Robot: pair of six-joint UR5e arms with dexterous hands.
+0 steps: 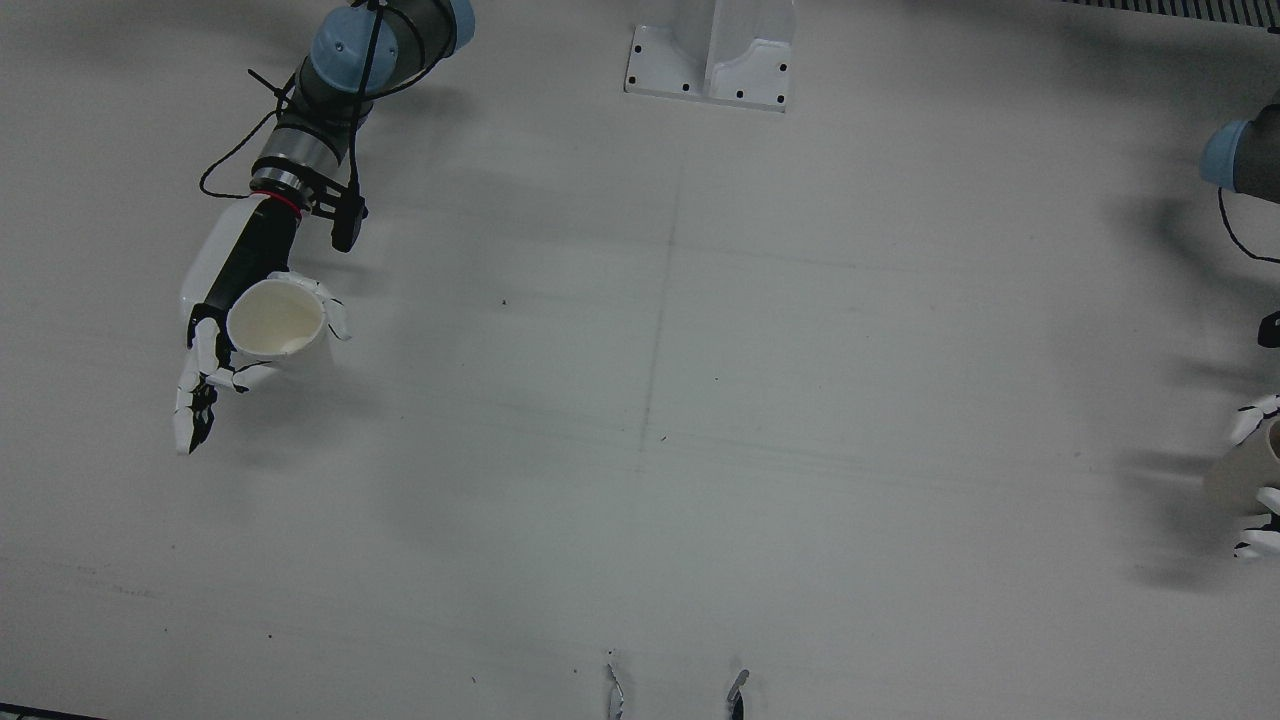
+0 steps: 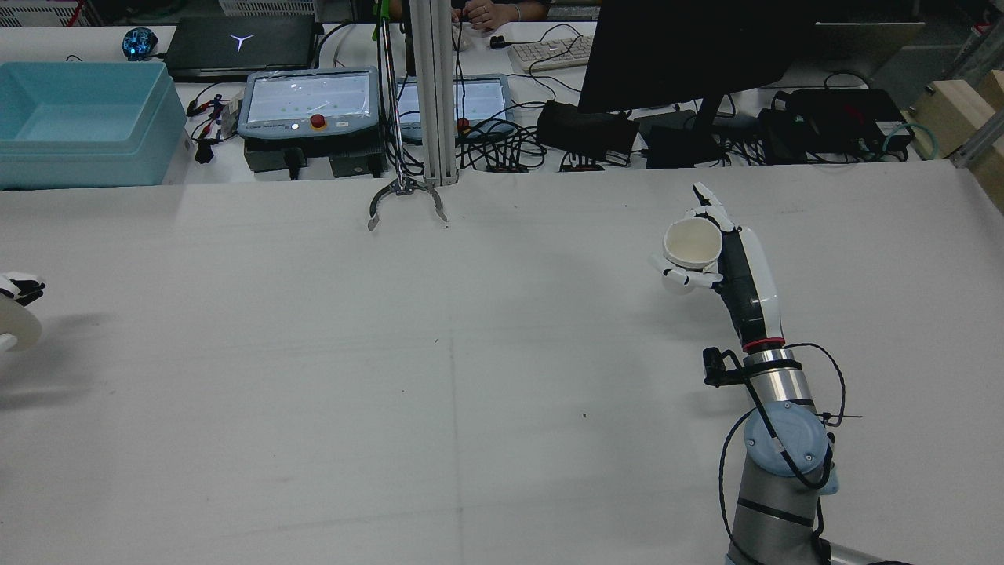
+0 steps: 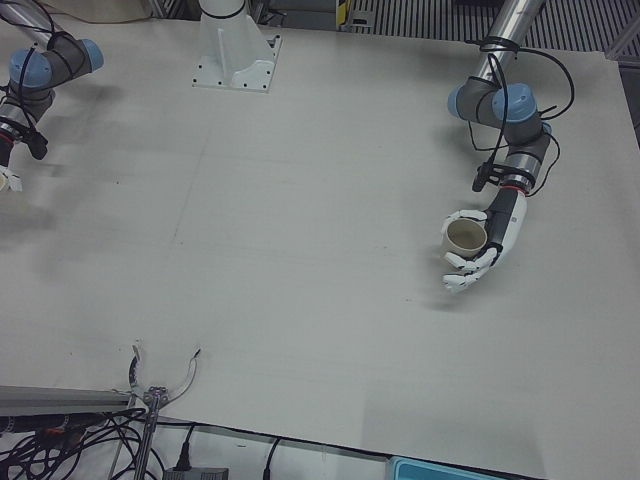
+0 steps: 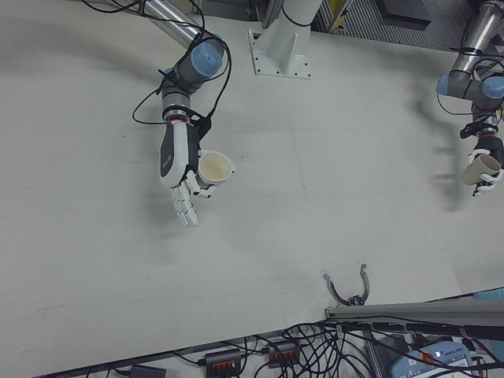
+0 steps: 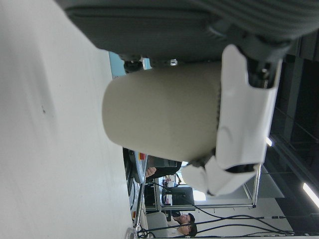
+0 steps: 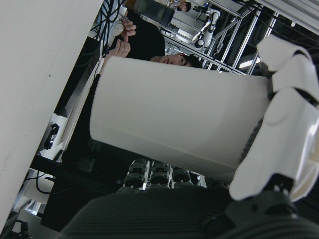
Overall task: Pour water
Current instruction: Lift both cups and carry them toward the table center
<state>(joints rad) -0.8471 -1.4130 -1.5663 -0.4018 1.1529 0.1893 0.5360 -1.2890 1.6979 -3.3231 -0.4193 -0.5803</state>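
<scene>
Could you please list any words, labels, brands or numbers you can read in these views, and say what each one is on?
No text can be read in any view.
Cup in the right hand: plain, no print.
Cup in the left hand: plain, no print.
Laptop: a white three-pointed logo, no letters.
Teach pendant screen: contents too small and washed out to read.

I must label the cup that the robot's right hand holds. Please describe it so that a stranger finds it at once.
Start at the wide grey table and find the arm with the blue joint. Its right hand holds a cream cup, upright and open on top. The left hand holds a browner cup.
</scene>
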